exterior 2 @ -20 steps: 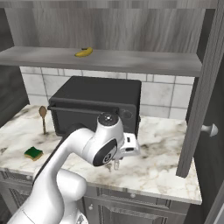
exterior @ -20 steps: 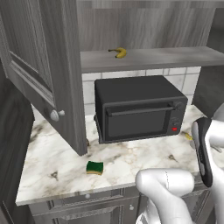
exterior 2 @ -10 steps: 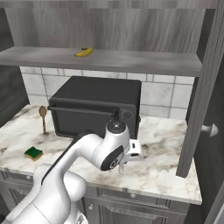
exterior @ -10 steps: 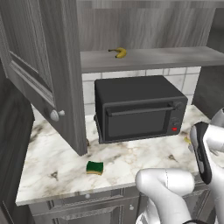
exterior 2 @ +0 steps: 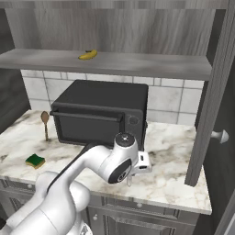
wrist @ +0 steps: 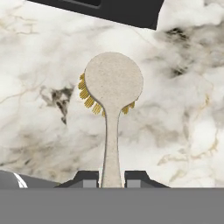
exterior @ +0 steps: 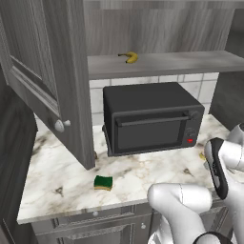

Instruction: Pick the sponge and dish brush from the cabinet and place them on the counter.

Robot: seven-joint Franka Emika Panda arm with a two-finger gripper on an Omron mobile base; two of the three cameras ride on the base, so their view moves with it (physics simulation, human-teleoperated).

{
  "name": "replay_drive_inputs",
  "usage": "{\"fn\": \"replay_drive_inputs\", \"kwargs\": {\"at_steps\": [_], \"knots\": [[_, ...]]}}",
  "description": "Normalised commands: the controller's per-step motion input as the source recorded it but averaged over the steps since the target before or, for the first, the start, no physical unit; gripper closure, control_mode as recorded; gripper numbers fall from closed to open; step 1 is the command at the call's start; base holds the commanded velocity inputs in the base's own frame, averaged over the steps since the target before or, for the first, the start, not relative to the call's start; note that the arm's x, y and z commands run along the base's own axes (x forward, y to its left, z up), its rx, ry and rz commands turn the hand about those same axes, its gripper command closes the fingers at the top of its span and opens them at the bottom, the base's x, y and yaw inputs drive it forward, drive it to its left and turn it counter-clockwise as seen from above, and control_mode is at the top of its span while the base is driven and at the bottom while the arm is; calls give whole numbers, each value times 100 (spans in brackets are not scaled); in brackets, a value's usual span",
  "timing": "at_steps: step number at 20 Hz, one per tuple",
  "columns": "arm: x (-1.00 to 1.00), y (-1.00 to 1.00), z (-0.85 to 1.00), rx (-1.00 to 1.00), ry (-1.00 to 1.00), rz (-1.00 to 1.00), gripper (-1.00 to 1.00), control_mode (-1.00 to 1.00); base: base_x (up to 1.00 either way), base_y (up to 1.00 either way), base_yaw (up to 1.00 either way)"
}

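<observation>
At the hand view's centre the gripper (wrist: 112,179) pinches the brush (wrist: 113,94) by its handle above the counter (wrist: 183,109), and releasing from height could bounce it off the edge.

Colours: desk (exterior: 62,171) is white marble with brown-grey veining. Dark grey wood-grain cabinet (exterior: 43,71), silver round knob (exterior: 60,125), lighter grey shelf (exterior 2: 137,64). Curved banana (exterior 2: 88,55) on it is yellow with darker tips. Boxy microwave (exterior: 150,116) is matte black, one red button (exterior: 190,140). Rectangular sponge (exterior: 103,182): dark green over yellow. Long-handled spoon (exterior 2: 45,123) is brown. Wall tiles (exterior 2: 170,98) white with grey grout. Dish brush (wrist: 113,94) shows an off-white speckled head and handle, yellow-gold bristles at the rim. Robot arm (exterior 2: 101,163) white, dark joints.
</observation>
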Motion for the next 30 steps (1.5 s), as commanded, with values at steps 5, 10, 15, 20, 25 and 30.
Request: {"fn": "replay_drive_inputs", "kwargs": {"at_steps": [5, 10, 15, 20, 25, 30], "knots": [[28, -4, -23, 0, 0, 0, 100, -100, 0, 0, 0], [28, -3, -24, 0, 0, 0, 100, -100, 0, 0, 0], [31, -4, -26, 0, 0, 0, 100, -100, 0, 0, 0], [35, -1, -23, 0, 0, 0, 100, -100, 0, 0, 0], [33, -7, -23, 0, 0, 0, 100, -100, 0, 0, 0], [13, -7, -26, 0, 0, 0, 100, -100, 0, 0, 0]]}}
